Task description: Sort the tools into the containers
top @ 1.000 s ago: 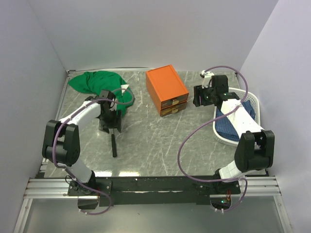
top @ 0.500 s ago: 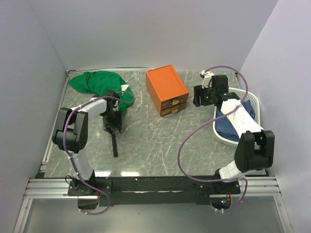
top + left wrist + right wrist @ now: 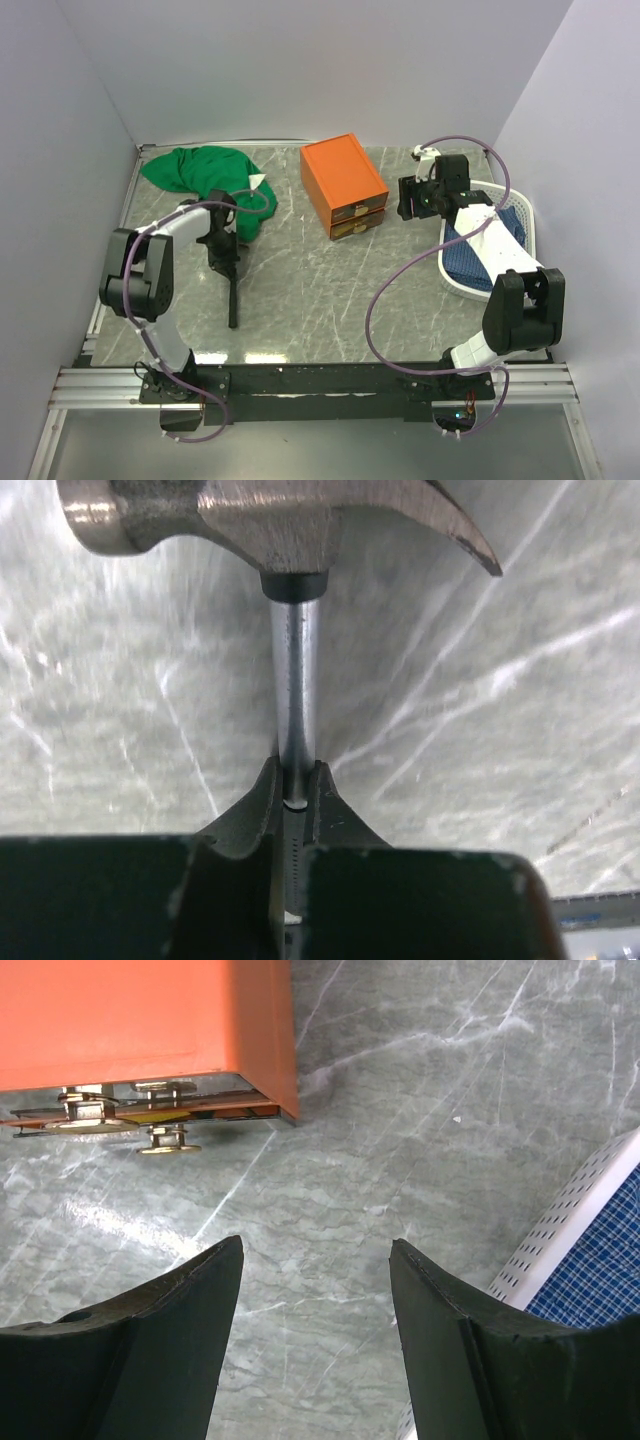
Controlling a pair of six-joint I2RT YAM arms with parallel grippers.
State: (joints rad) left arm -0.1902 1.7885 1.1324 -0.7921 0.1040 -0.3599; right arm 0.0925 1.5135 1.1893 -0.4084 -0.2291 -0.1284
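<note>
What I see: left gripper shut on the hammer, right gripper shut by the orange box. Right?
No. The right gripper is open, as the right wrist view shows. It is by the orange box, and the left gripper is shut on the hammer.

One tool shows, a single hammer point(image 3: 232, 292), and there is one orange box point(image 3: 343, 178) with two drawers, an upper drawer point(image 3: 356, 212) and a lower drawer point(image 3: 357, 227). Cloths come to two, one green cloth point(image 3: 200, 172) and one blue checked cloth point(image 3: 478, 262), and the white basket point(image 3: 453, 280) is the only one of its kind. There is one counter point(image 3: 320, 290) and there are two pincers, the left pincer point(image 3: 295, 780) and the right pincer point(image 3: 315, 1250)
</note>
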